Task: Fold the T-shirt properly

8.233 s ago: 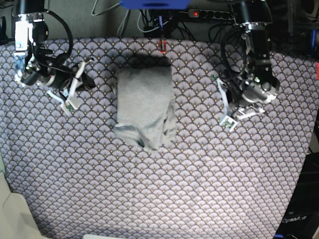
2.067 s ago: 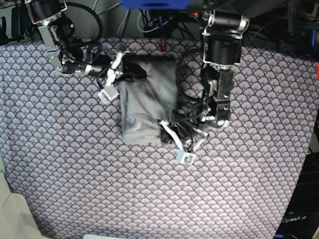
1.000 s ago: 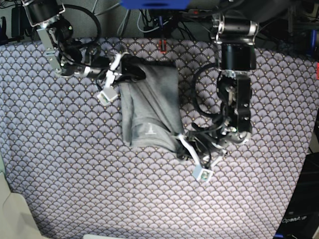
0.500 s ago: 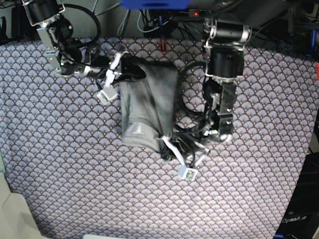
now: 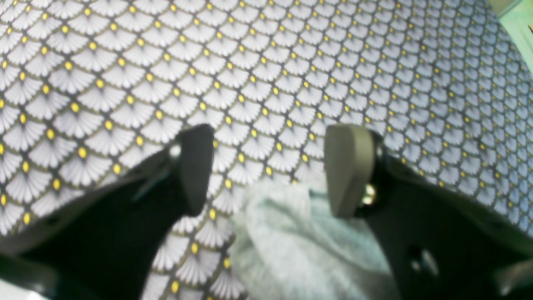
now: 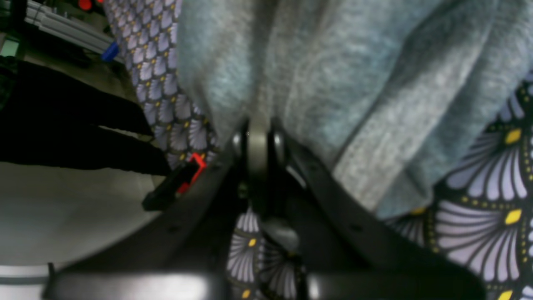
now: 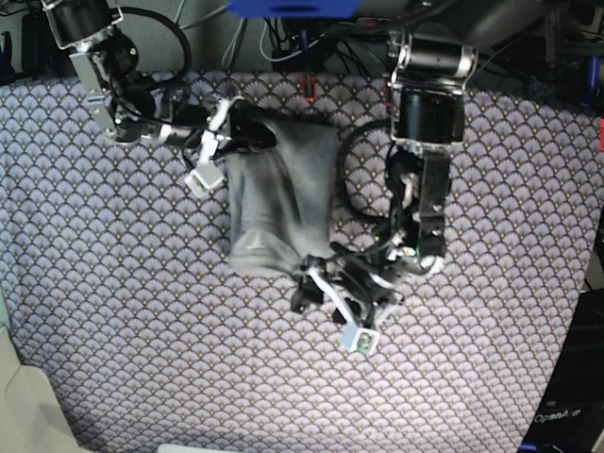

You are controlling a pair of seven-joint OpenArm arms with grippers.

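Note:
The light grey T-shirt [image 7: 283,193] lies folded into a narrow block at the middle of the table. My right gripper [image 7: 253,134] is at its far left corner, and the right wrist view shows that gripper [image 6: 258,139] shut on a pinch of the grey T-shirt [image 6: 333,79]. My left gripper [image 7: 310,272] is at the near right corner of the shirt. In the left wrist view this gripper [image 5: 270,166] stands open. A bunched bit of T-shirt [image 5: 287,241] lies loose on the cloth just behind its fingertips [image 5: 195,166], not pinched.
The purple-grey fan-patterned tablecloth [image 7: 142,311] covers the whole table. A small red item [image 7: 307,87] sits at the back edge near cables and a power strip [image 7: 396,26]. A pale object [image 7: 28,406] shows at the near left corner.
My left gripper has opened and let go of the shirt's near right corner, which now rests on the cloth. The right gripper keeps its hold at the far left corner.

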